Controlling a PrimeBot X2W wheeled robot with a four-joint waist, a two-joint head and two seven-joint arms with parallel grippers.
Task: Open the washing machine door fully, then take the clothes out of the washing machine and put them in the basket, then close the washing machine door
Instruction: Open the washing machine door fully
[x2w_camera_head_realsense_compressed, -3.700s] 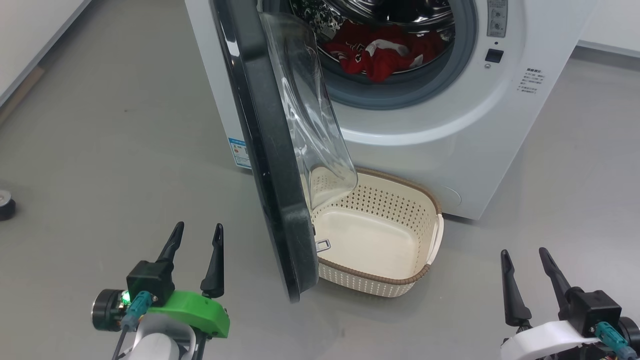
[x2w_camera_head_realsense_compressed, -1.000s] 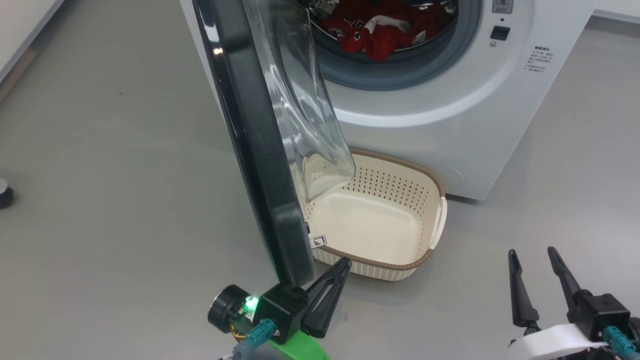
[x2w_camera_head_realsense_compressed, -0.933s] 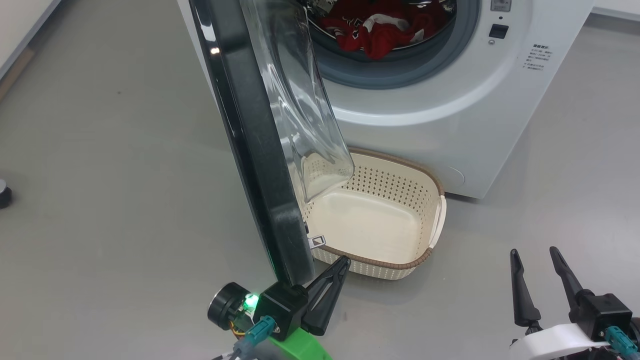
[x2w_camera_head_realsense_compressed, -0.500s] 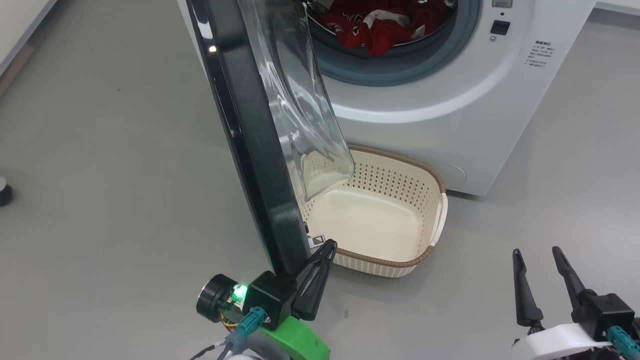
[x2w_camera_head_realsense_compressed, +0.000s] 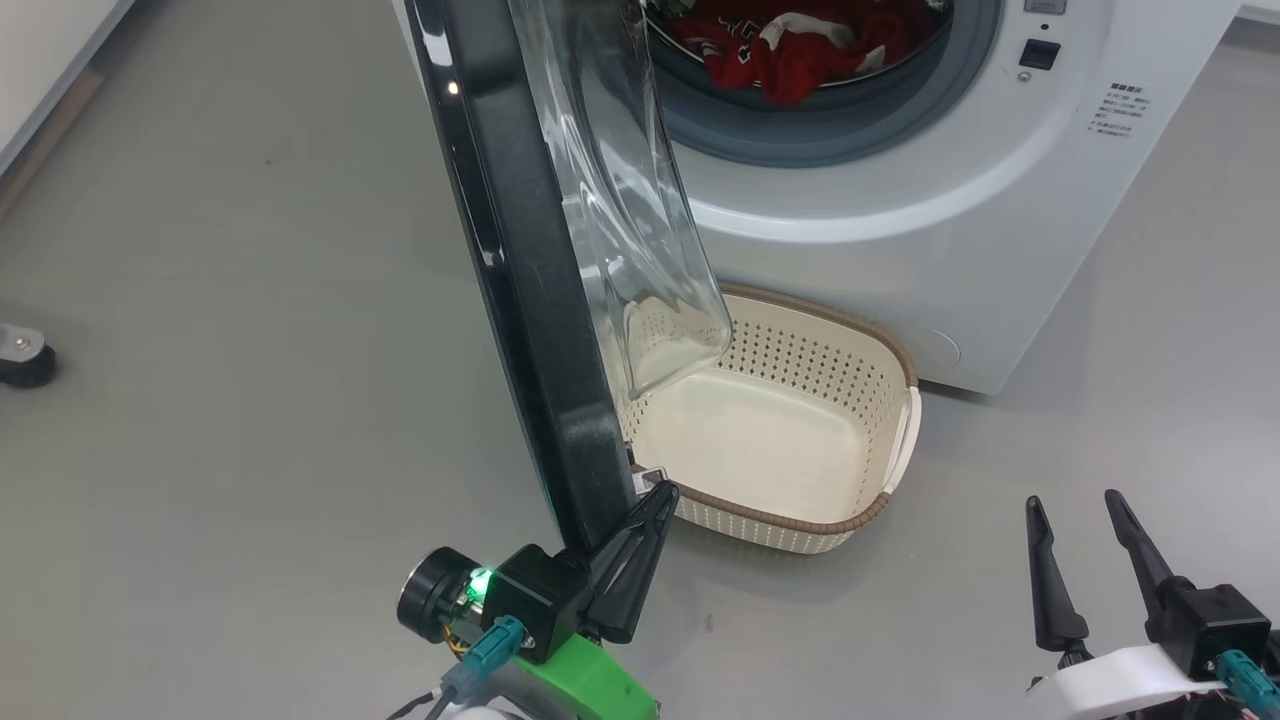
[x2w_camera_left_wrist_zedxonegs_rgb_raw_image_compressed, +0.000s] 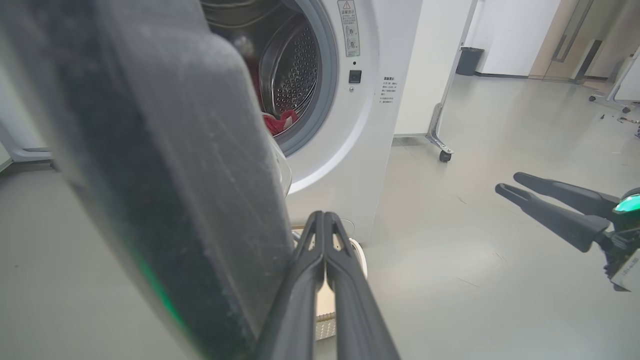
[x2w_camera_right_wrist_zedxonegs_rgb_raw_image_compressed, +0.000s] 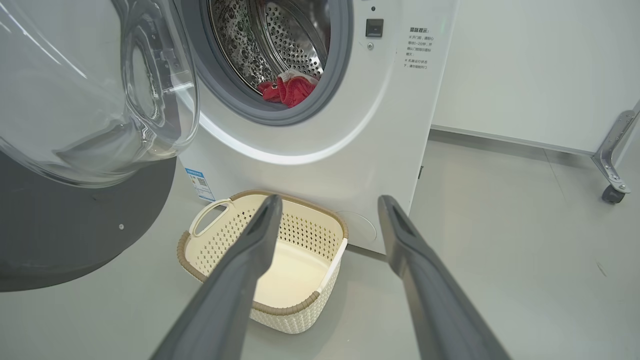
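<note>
The washing machine (x2w_camera_head_realsense_compressed: 900, 230) stands with the washing machine door (x2w_camera_head_realsense_compressed: 520, 270) swung partly open, its black rim edge-on to me and its glass bowl over the basket (x2w_camera_head_realsense_compressed: 790, 518). Red and white clothes (x2w_camera_head_realsense_compressed: 790, 55) lie in the drum. My left gripper (x2w_camera_head_realsense_compressed: 663, 494) is shut with nothing in it, its tip against the inner side of the door's lower edge by the latch. In the left wrist view the shut left gripper (x2w_camera_left_wrist_zedxonegs_rgb_raw_image_compressed: 320, 216) lies alongside the door (x2w_camera_left_wrist_zedxonegs_rgb_raw_image_compressed: 165, 175). My right gripper (x2w_camera_head_realsense_compressed: 1073, 500) hangs open at the lower right, right of the basket. The right wrist view looks between the right gripper's (x2w_camera_right_wrist_zedxonegs_rgb_raw_image_compressed: 330, 200) open fingers at the basket (x2w_camera_right_wrist_zedxonegs_rgb_raw_image_compressed: 285, 308) and clothes (x2w_camera_right_wrist_zedxonegs_rgb_raw_image_compressed: 287, 90).
The cream basket is empty and sits on the grey floor against the machine's front. A small dark wheel (x2w_camera_head_realsense_compressed: 22, 357) is at the far left. A white panel on a castor leg (x2w_camera_right_wrist_zedxonegs_rgb_raw_image_compressed: 611, 190) stands right of the machine. Open floor lies left of the door.
My left gripper, earlier open left of the door, is now shut on the door's inner side and has drawn in against its lower edge. The head camera shifted a little. The right gripper stayed open.
</note>
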